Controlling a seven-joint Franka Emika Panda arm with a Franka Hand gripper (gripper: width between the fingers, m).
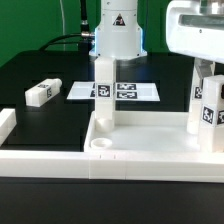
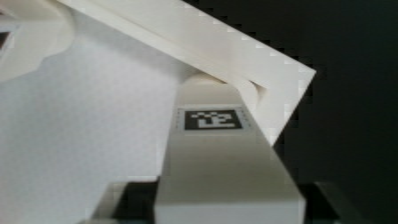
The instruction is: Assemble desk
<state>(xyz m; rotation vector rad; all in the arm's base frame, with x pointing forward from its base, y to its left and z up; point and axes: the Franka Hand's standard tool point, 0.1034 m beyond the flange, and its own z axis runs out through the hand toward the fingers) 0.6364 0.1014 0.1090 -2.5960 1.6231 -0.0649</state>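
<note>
Sitting nearest, the tabletop lies on the black bench right under the gripper, which is clamped on the held leg, upright over the tray. A standing leg is well off to the gripper's side, and further out are a loose leg and the marker board.
</note>
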